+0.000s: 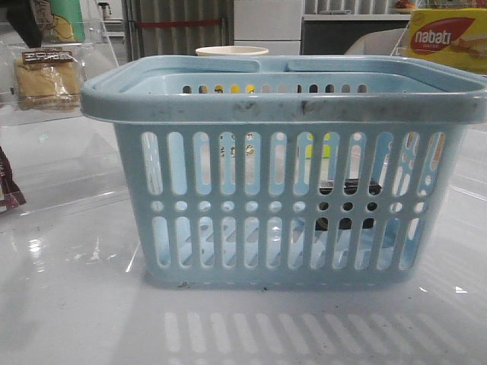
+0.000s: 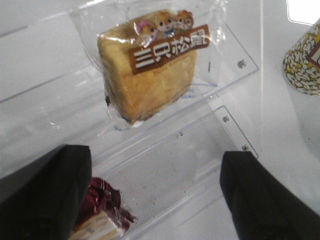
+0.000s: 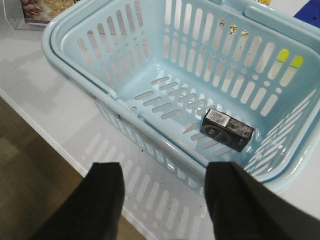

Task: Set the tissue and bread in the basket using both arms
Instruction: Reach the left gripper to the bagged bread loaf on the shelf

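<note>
The light-blue basket point(image 1: 281, 106) stands in the middle of the table and fills the front view. The dark tissue pack point(image 3: 227, 129) lies flat on the basket floor point(image 3: 165, 92); it shows as a dark shape through the slots in the front view point(image 1: 346, 190). The bread point(image 2: 150, 70) in its clear packet with a brown label lies on a clear tray, at the far left in the front view point(image 1: 47, 80). My left gripper point(image 2: 155, 195) is open and empty, short of the bread. My right gripper point(image 3: 165, 200) is open and empty, outside the basket near the table edge.
A dark red wrapper point(image 2: 102, 207) lies by my left finger, and shows at the left edge in the front view point(image 1: 9, 190). A patterned paper cup point(image 2: 305, 65) stands beside the tray. A yellow nabati box point(image 1: 449, 38) is at the back right. The table edge point(image 3: 65, 150) runs below the basket.
</note>
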{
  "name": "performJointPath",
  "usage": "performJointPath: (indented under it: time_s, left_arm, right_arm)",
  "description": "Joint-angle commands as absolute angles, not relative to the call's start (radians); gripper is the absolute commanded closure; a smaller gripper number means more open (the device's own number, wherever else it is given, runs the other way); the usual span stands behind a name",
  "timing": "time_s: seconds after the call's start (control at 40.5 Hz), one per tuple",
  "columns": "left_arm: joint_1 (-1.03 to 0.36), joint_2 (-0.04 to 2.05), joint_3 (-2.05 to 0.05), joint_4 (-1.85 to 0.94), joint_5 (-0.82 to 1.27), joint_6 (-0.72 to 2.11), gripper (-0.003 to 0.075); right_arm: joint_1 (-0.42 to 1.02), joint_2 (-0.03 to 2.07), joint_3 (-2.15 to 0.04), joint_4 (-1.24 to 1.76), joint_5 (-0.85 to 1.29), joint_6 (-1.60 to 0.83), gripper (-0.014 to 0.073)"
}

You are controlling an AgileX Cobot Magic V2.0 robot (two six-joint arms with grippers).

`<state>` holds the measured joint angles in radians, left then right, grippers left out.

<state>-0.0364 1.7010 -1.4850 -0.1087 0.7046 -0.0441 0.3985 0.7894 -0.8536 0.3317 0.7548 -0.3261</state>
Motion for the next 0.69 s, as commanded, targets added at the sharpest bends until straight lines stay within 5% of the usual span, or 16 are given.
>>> performJointPath:
  time_s: [0.0,0.667]
  left_arm:
    - [0.010,1.706,-1.574,-0.244,0.661,0.036,0.0136]
    - [0.054,1.872,-1.643,-0.426,0.466,0.178,0.0164]
  right_arm:
    - [0.399,0.781,-0.880,0.359,0.696,-0.337,0.0116]
    - [0.399,0.781,-0.880,0.359,0.697,-0.337,0.0116]
